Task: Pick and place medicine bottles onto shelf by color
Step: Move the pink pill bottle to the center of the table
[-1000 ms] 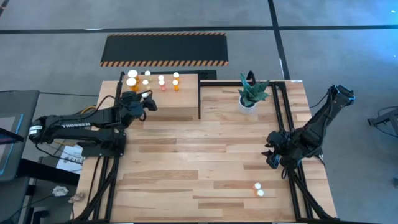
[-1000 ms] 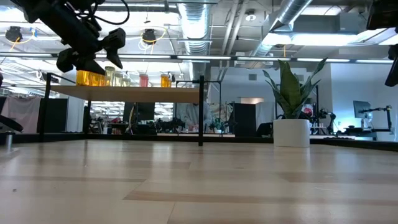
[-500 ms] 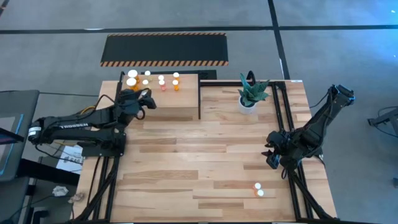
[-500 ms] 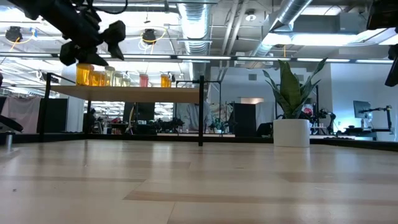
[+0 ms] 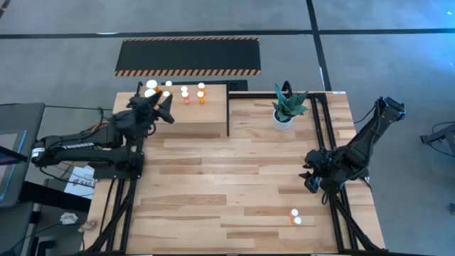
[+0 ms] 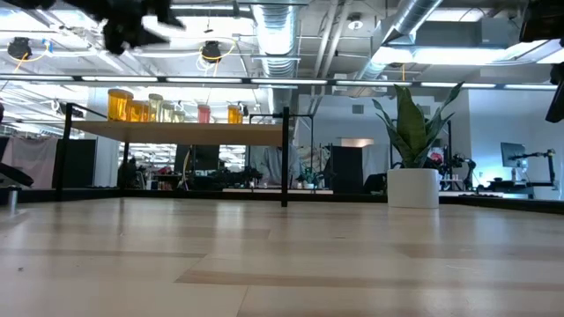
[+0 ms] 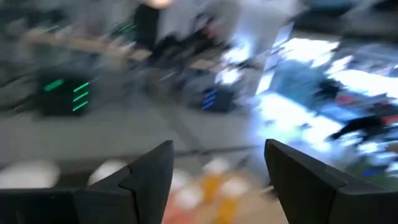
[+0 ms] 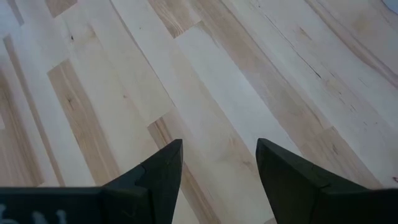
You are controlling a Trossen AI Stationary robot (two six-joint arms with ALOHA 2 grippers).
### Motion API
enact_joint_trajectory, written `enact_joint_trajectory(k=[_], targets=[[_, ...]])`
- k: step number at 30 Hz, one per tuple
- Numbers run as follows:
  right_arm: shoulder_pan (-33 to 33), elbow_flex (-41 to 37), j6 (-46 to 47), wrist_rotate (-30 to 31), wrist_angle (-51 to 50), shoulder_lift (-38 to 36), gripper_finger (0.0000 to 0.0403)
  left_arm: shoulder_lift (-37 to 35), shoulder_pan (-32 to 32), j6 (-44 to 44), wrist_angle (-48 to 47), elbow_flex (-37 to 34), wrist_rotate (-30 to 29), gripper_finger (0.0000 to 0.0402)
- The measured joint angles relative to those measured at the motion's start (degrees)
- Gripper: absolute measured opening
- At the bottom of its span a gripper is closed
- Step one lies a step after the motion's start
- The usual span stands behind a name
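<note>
Several medicine bottles (image 5: 185,94) with white caps stand upright on the far part of the light-wood shelf (image 5: 195,121) at the table's far left; the low view shows yellow, pinkish and orange ones (image 6: 119,104). Two more bottles (image 5: 295,216) stand on the table near its front right. My left gripper (image 5: 166,111) hovers open, high above the shelf's left part, pointing about level, with nothing between its fingers (image 7: 155,174). My right gripper (image 5: 311,182) hangs open over bare table (image 8: 217,93) at the right side.
A white pot with a green plant (image 5: 284,108) stands on the table to the right of the shelf. A thin black post (image 6: 285,157) stands at the shelf's right end. A black mat with orange-striped edges (image 5: 188,55) lies on the floor beyond the table.
My left gripper has risen well above the shelf's bottles, to the top of the low view, drifted slightly toward the far edge and tipped up from slanting down to about level. It has stayed open and holds nothing.
</note>
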Motion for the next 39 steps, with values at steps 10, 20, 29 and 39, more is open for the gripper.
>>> enact_joint_trajectory(k=[10,20,29,39], targets=[[0.0,0.0,0.0,0.0,0.0,0.0,0.0226,-2.2,-2.3,13.2,20.0,0.0,41.0,0.0238],[0.0,0.0,0.0,0.0,0.0,0.0,0.0226,-0.4,-5.5,8.8,19.5,0.0,50.9,0.0238],[-0.1,0.0,-2.6,0.0,0.0,0.0,0.0226,5.7,-10.7,-2.2,21.5,0.0,49.5,0.0238],[-1.6,0.0,-7.1,0.0,0.4,0.0,0.0226,22.8,-21.1,-4.7,41.3,4.1,47.1,0.0238]])
